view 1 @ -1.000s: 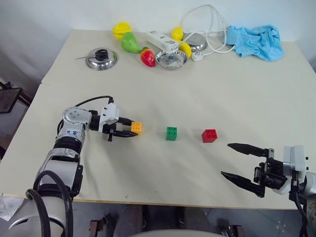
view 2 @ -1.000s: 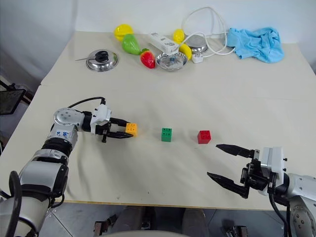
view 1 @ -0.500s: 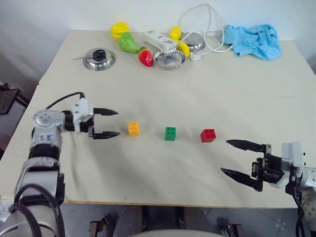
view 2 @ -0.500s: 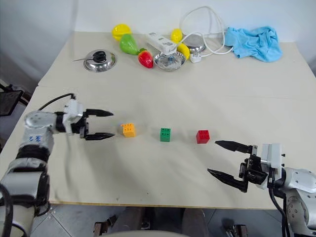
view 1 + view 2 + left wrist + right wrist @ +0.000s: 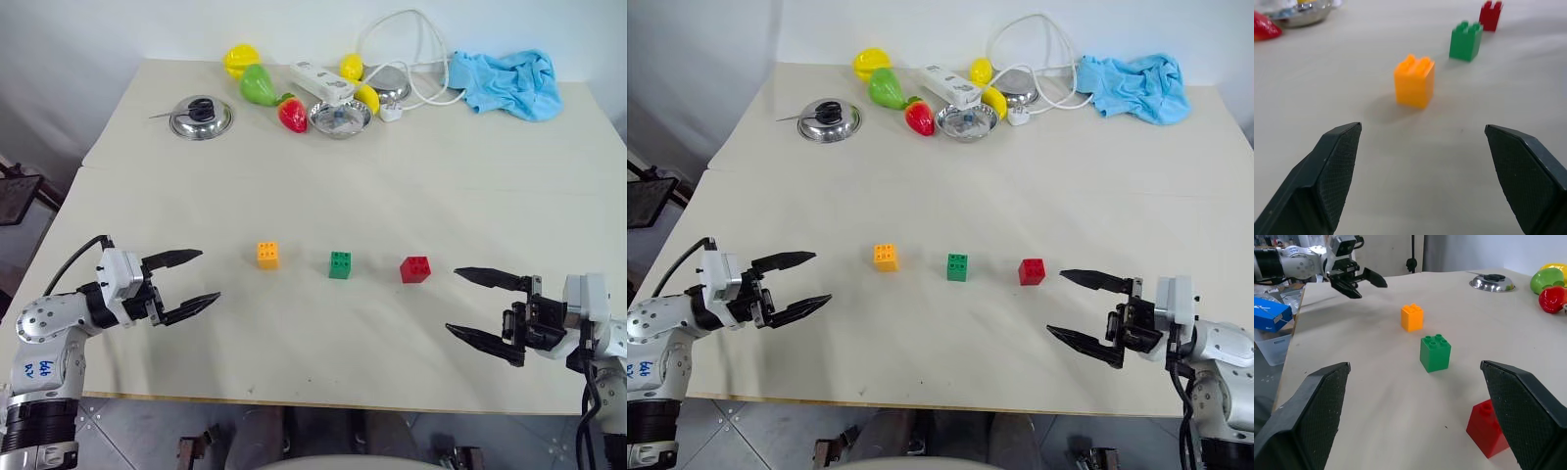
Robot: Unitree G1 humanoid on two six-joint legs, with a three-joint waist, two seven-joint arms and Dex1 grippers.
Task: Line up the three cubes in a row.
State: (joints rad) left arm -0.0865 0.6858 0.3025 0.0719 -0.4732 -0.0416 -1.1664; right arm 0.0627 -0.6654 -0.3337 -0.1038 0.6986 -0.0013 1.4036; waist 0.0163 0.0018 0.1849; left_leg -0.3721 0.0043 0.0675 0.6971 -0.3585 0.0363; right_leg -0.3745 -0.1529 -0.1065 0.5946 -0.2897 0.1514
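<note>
On the table (image 5: 411, 186), three cubes in a row.
Left of the green cube (image 5: 340, 264) sits the orange-yellow cube (image 5: 267, 255), right of it the red cube (image 5: 415, 268); left gripper (image 5: 192, 282) and right gripper (image 5: 473, 305) flank them, both spread, empty.

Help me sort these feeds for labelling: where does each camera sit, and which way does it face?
Head stereo pair: looks forward and down over the table; left hand and right hand show, both open.
Left wrist: looks along its fingers at the orange cube.
Right wrist: looks past the green cube toward the left hand.
Shared: all three cubes, including the red cube.
</note>
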